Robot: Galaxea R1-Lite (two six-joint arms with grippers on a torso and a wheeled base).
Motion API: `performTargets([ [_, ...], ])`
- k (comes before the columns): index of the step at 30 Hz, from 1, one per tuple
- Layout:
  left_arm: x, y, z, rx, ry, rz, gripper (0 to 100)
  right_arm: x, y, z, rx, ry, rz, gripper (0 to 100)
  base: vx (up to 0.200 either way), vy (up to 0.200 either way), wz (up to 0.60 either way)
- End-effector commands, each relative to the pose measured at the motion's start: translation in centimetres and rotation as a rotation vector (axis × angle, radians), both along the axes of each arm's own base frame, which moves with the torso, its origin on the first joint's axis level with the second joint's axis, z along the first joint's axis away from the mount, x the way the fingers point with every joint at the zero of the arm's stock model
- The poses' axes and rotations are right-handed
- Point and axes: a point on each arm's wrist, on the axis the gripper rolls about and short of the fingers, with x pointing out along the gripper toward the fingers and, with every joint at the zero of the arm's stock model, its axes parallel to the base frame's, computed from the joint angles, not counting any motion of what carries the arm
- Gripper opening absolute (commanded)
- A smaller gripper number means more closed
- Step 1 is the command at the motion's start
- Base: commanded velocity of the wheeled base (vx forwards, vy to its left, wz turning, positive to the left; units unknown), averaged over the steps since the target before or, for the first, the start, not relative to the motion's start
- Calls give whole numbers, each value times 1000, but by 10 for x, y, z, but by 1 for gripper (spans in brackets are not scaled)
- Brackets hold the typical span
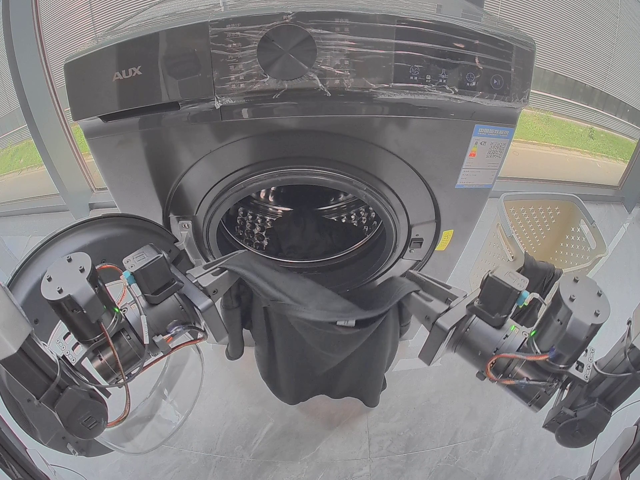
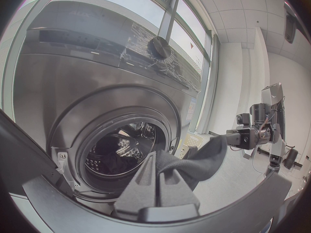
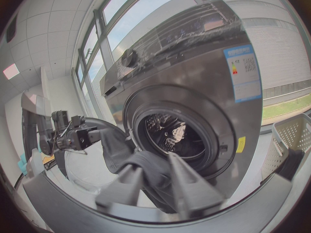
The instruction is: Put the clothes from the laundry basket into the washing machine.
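Now the left tool (image 1: 217, 273) clenches one end and the opening right tool (image 1: 419, 287) loosely bears the other end of a dark garment (image 1: 320, 341), which is stretched sideways between them and sags just below the washer's open drum (image 1: 300, 225). Its long axis runs across the mouth. Both arms look equally near, with the drum ahead and slightly higher.

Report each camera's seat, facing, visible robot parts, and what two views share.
Head view: head, facing forward-down at washing machine; left gripper holds a dark garment, right gripper is opening on it.
Left wrist view: left wrist, facing the drum; own jaws, right arm.
Right wrist view: right wrist, facing the drum; own jaws, left arm.
Shared: drum and dark garment in all.
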Motion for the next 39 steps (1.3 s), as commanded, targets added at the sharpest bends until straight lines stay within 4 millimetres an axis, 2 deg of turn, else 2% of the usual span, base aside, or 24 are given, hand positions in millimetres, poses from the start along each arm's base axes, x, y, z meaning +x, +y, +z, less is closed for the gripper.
performTargets([
  [1,10,-12,-10,10,28,-22,0,-11,8,-32,-92,101,52,100,0,0,0],
  [5,17,-19,-10,3,19,3,0,-23,15,-64,-200,197,118,100,0,0,0],
  [16,20,-26,-5,-18,0,9,0,-26,19,-91,-279,272,174,100,0,0,0],
  [20,17,-31,-4,-19,-2,-11,0,-12,28,-92,-258,244,158,100,0,0,0],
  [24,13,-33,-1,-26,-10,-25,0,16,32,-94,-240,204,132,100,0,0,0],
  [27,13,-33,1,-31,-18,-25,0,24,34,-96,-242,194,139,100,0,0,0],
  [28,13,-33,3,-35,-22,-25,0,33,38,-99,-239,190,150,100,0,0,0],
  [39,11,-33,12,-57,-53,-30,0,65,68,-120,-211,155,203,100,0,0,0],
])
